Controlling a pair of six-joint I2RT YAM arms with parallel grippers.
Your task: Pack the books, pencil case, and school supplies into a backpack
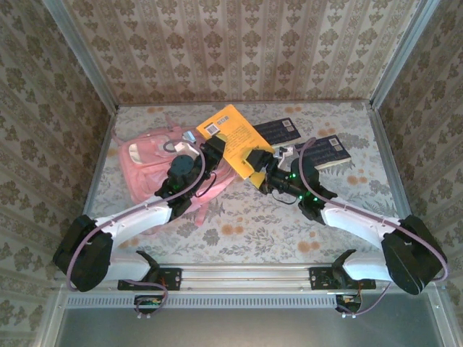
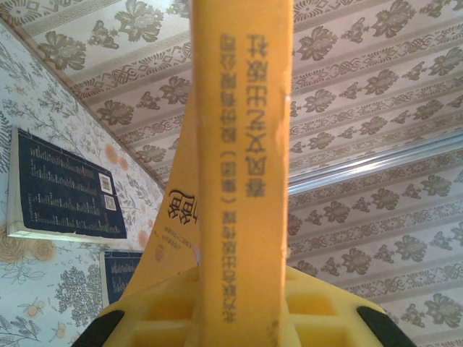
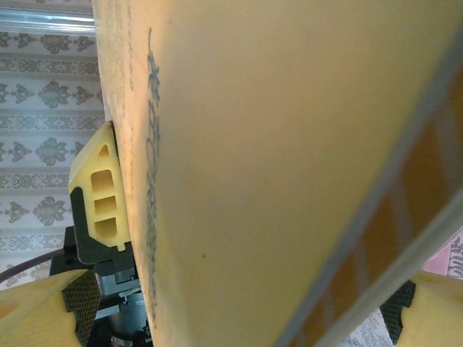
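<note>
The large orange-yellow book [image 1: 233,132] with a white code square is tilted up over the right edge of the pink backpack [image 1: 145,163]. My left gripper [image 1: 215,149] is shut on its spine [image 2: 242,181], and its yellow fingers [image 2: 325,318] show on both sides of that spine. My right gripper [image 1: 257,163] stands open at the book's lower right corner, and the book's cover [image 3: 275,159] rises between its spread fingers [image 3: 32,307]. Two dark navy books [image 1: 278,130] [image 1: 329,150] lie flat on the table behind; they are also visible as navy books [image 2: 65,184] [image 2: 119,271] at left.
A small silver-grey flat item [image 1: 189,136] lies at the backpack's upper right edge. Patterned walls close in the table [image 1: 253,224] at the back and both sides. The floral tabletop in front of the grippers is bare.
</note>
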